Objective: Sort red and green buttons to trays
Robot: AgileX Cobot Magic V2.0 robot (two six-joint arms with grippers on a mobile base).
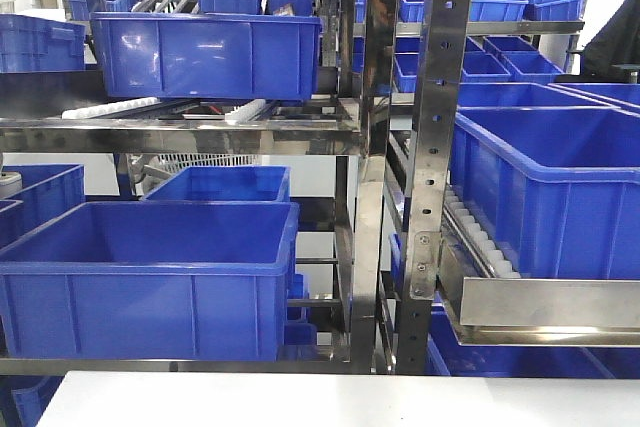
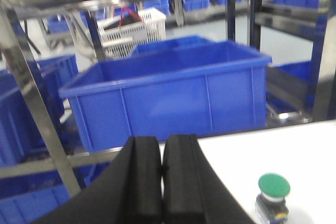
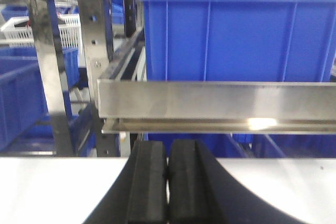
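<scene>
A green button [image 2: 273, 191] with a round green cap on a dark body stands on the white table [image 2: 294, 150], to the right of my left gripper [image 2: 161, 145]. That gripper is shut, its black pads pressed together with nothing between them. My right gripper [image 3: 168, 148] is shut too and holds nothing; it sits low over the white table [image 3: 47, 187]. The red button and the trays are out of view. Neither gripper appears in the front view.
A steel rack [image 1: 365, 147] stands right behind the table, loaded with deep blue crates [image 1: 150, 267]. A steel shelf rail [image 3: 215, 100] runs just ahead of the right gripper, a large blue crate [image 2: 173, 93] ahead of the left. A white mesh basket [image 2: 131, 32] stands farther back.
</scene>
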